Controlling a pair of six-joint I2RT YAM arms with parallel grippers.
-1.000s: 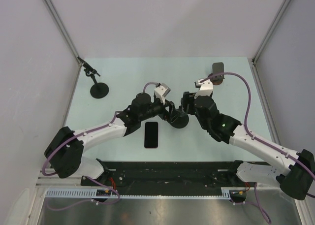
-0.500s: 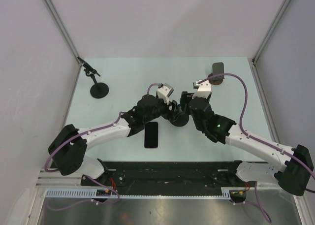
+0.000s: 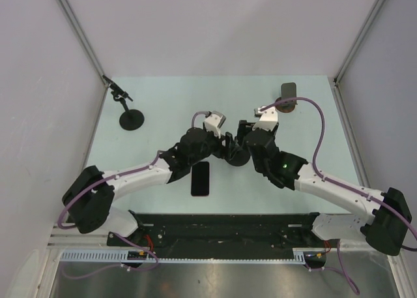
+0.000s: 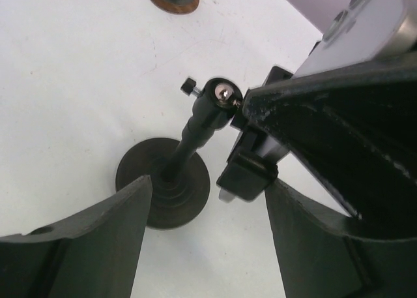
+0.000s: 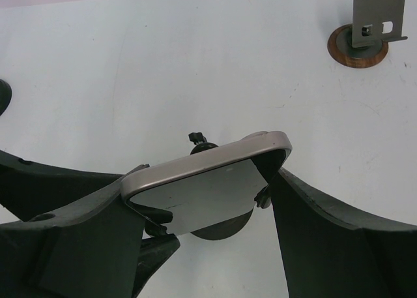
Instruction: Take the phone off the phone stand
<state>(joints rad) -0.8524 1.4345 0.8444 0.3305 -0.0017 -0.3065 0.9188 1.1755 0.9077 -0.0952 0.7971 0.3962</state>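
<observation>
Your pale mint-green worktop (image 3: 169,96) fills the floor of a box-like enclosure. Plain matt white panels close it in: back wall (image 3: 221,24), left wall (image 3: 39,115), right wall (image 3: 384,115). Slim aluminium corner posts (image 3: 78,30) run slantwise down to the worktop's far corners. Along your near edge: a black mounting plate (image 3: 228,229), then a white slotted cable duct (image 3: 221,261), then a strip of brushed grey sheet metal (image 3: 228,282). Light is even and diffuse, and shadows on the worktop are soft and short. In the wrist views the same surface looks near white, with faint scuffs and specks.
</observation>
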